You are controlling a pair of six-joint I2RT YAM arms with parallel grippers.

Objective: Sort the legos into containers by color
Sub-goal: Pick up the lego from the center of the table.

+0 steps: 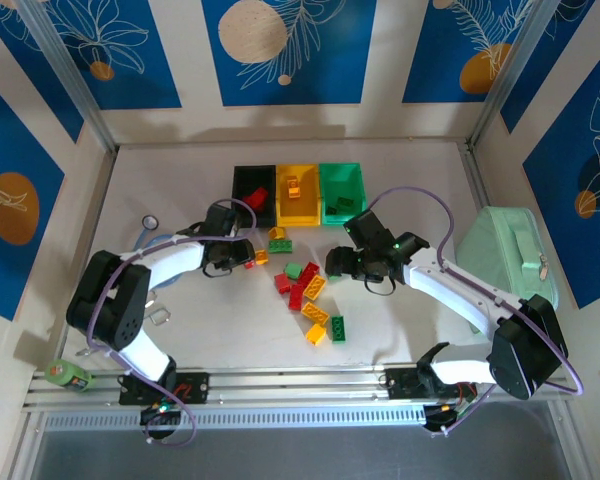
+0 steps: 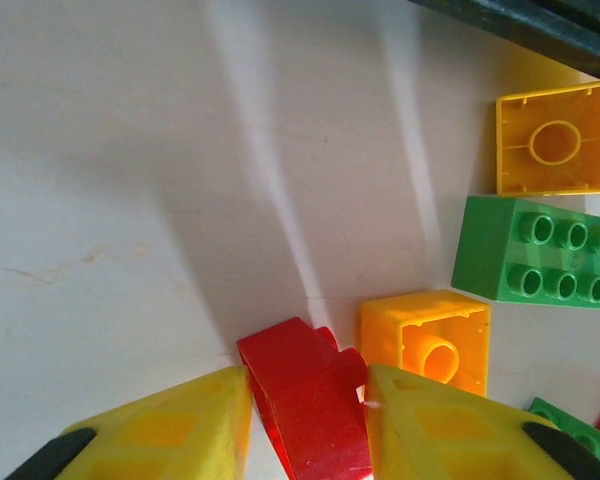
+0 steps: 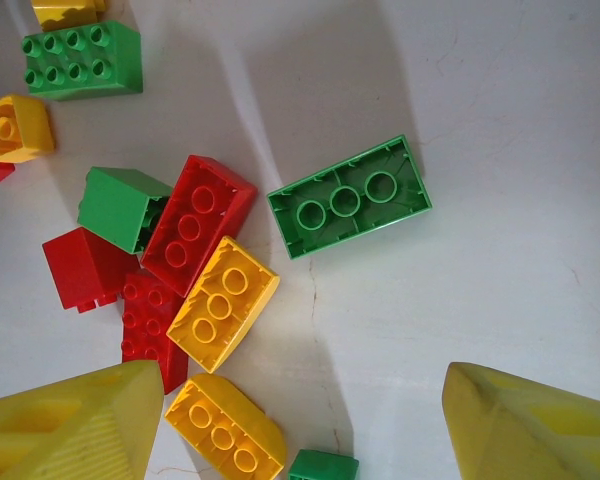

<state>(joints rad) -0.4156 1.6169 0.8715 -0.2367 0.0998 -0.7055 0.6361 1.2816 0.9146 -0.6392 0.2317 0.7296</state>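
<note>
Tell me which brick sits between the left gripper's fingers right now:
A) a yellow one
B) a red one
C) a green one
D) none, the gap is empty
B: the left wrist view shows a red brick lodged between the yellow fingers of the left gripper, touching both of them.

The left arm [image 1: 165, 262] and right arm [image 1: 460, 290] match — white links between bulky black joints, each with a lilac cable [image 1: 416, 190] looping up from its base. Left fingers [image 2: 160, 430] and right fingers [image 3: 65, 420] are blunt yellow wedges — faintly ribbed.
</note>
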